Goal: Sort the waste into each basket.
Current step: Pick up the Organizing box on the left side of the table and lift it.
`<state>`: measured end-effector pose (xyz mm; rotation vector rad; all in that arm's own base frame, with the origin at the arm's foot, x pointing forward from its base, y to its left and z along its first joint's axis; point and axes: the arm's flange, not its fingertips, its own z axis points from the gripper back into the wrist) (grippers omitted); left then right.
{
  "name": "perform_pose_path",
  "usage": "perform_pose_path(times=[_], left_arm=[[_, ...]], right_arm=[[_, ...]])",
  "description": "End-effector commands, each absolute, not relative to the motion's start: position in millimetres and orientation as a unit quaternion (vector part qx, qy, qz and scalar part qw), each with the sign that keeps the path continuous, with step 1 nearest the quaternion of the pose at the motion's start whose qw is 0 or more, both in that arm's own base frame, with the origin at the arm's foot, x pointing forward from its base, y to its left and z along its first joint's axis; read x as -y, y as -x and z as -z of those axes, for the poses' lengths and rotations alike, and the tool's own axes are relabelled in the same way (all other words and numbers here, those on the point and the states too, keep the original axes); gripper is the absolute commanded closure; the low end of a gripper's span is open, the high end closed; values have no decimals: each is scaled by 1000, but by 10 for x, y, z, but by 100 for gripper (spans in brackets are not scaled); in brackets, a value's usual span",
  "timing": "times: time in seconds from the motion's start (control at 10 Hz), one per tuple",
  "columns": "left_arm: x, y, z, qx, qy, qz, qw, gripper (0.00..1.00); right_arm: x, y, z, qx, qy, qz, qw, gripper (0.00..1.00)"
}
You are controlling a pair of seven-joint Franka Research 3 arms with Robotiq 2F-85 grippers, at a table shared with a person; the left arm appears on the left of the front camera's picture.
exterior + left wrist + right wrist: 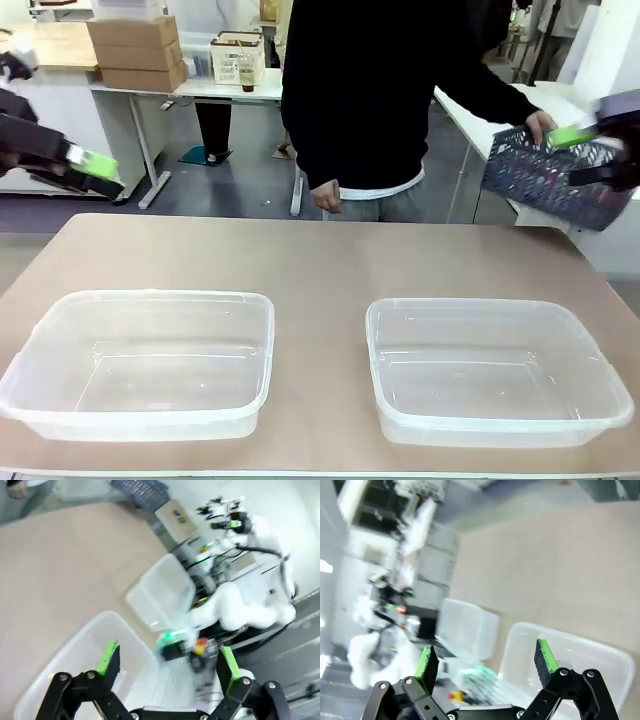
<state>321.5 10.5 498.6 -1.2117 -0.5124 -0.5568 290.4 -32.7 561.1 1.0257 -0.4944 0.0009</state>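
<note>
Two clear baskets stand side by side on the table, one at the left (pixel 150 297) and one at the right (pixel 470 303), both with nothing in them. The waste is out of view. My left gripper (pixel 100 172) hangs open at the far left edge, above and behind the left basket. At the far right edge my right gripper (pixel 585 155) is open too, in front of a dark lattice basket (pixel 545 185). In the left wrist view the open left gripper (pixel 167 662) looks down over one basket (pixel 95 635), with the other (pixel 160 590) beyond. The right wrist view shows the open right gripper (pixel 487 662) over a basket (pixel 570 647).
A person in a black top stands at the far side, one hand (pixel 540 125) holding the dark lattice basket off the table's far right corner. The tan table (pixel 320 260) is bare behind the baskets. Desks, boxes and a crate stand in the background.
</note>
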Motion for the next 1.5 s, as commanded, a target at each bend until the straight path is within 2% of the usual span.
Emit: perform_pose_path(times=[0.0,0.1,0.9,1.0,1.1,1.2,1.3,1.4], left_arm=[[-268,-3183,-4763,206,561,86,797,0],[-105,-3215,-4986,235,556,255,756,0],[-94,-3190,-4998,223,548,250,767,0],[-223,-3119,-5025,184,472,259,822,0],[-426,-2924,-5108,149,410,258,862,0],[-663,-2604,-5269,127,339,239,901,0],[-794,-2321,-5458,109,325,225,912,0],[-846,-2125,-5624,111,261,192,940,0]], right_arm=[[554,-2644,-5333,274,-557,205,757,0],[327,-2904,-5611,234,-486,0,842,0],[291,-2876,-5599,224,-477,9,850,0],[-359,-3138,-5609,187,-469,-48,862,0],[-1105,-3326,-5618,157,-475,-56,864,0],[-1828,-3409,-5636,156,-445,-49,881,0],[-2351,-3388,-5709,176,-421,-70,887,0],[-2769,-3288,-5685,164,-403,-110,894,0]])
